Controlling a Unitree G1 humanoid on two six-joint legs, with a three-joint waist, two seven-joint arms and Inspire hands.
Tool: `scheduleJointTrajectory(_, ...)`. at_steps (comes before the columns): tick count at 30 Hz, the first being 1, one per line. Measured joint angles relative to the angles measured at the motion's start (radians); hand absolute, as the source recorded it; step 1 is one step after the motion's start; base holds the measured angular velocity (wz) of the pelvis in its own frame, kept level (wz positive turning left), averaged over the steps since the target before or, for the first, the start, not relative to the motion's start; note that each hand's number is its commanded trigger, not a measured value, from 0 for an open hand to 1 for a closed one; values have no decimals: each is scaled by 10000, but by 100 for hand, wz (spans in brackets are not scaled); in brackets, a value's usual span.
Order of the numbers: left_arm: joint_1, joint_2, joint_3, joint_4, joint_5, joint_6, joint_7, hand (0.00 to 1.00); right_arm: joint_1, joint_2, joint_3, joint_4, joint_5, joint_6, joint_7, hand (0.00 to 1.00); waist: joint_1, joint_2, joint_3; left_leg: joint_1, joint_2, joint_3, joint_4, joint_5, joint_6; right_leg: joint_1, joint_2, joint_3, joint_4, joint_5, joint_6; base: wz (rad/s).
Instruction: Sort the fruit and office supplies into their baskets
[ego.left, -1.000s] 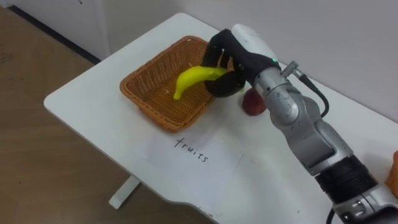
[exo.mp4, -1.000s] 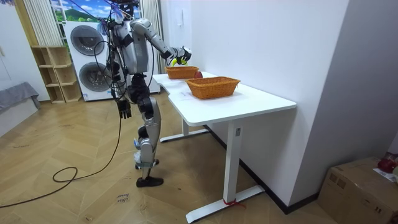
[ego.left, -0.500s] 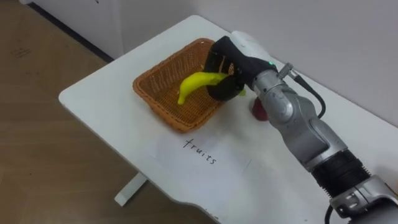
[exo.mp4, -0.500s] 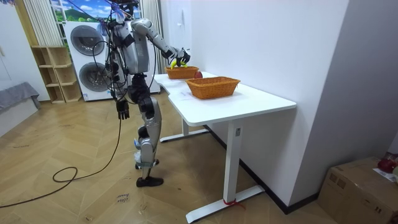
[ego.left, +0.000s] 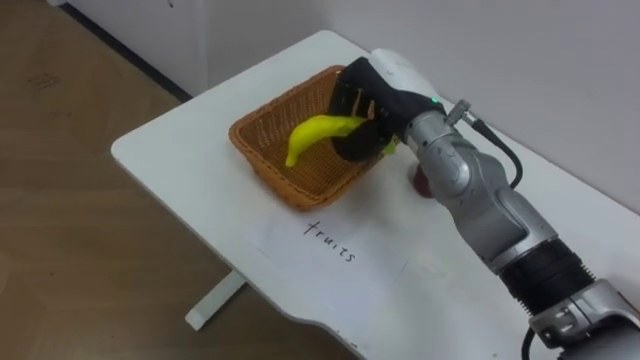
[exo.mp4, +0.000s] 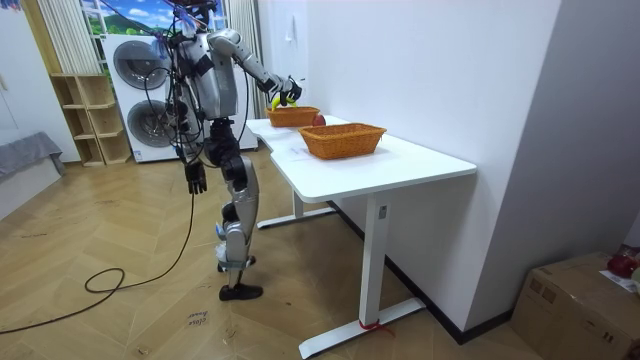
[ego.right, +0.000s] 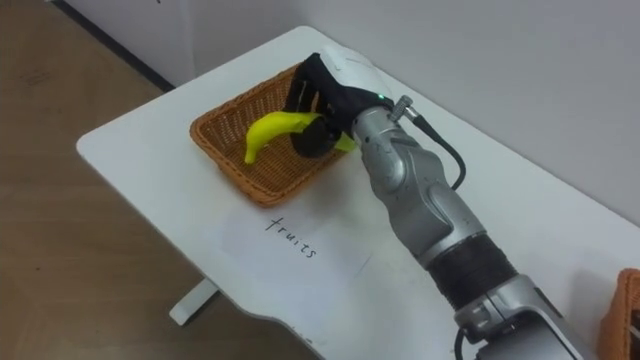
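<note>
A yellow banana (ego.left: 315, 135) is gripped in my right hand (ego.left: 372, 92), fingers and thumb curled round its stem end. The fruit points down to the left over the inside of a brown wicker basket (ego.left: 262, 170) at the table's far left corner. A red apple (ego.left: 423, 184) lies on the table just right of that basket, partly hidden behind my forearm. In the room view my left hand (exo.mp4: 196, 178) hangs at my side with relaxed fingers, away from the table. I stand at the table's end by the basket (exo.mp4: 292, 116).
A white paper sheet (ego.left: 330, 248) with handwriting lies in front of the basket. A second wicker basket (exo.mp4: 343, 140) stands farther along the white table (exo.mp4: 420, 165). Wooden floor lies beyond the table's left edge, with washing machines (exo.mp4: 135, 70) behind me.
My right hand has carried the banana a little farther in over the basket. The eye view has shifted, so the basket sits more to the right in the picture.
</note>
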Motion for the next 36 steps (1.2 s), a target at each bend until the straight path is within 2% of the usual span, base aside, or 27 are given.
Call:
scheduleJointTrajectory(10, 49, -15, 1, -184, 0, 134, 22, 0, 0, 177, -1, 307, -3, 63, -282, 0, -5, -27, -1, -5, -130, -104, 122, 1, 30, 88, -86, -149, -9, -38, 43, 5)
scheduleJointTrajectory(26, 44, -9, -1, -217, -1, 134, 53, 0, 0, 175, -1, 318, -4, 64, -284, 0, -31, -19, 4, 3, -130, -101, 98, -3, 38, 90, -90, -180, -3, -37, 44, 0)
scheduleJointTrajectory(33, 23, 3, -7, -220, 1, 148, 140, 0, -2, 137, -5, 320, 25, 67, -505, 0, -109, -120, -42, -110, -120, -24, 83, 0, 44, -52, -93, -41, -1, -37, 45, -3)
scheduleJointTrajectory(36, 21, -10, -3, -253, -6, 147, 200, 0, -5, 107, -12, 345, 520, 68, -592, 0, -125, -153, -62, -84, -107, 79, 69, 5, 55, -88, -101, 65, 3, -34, 46, -8)
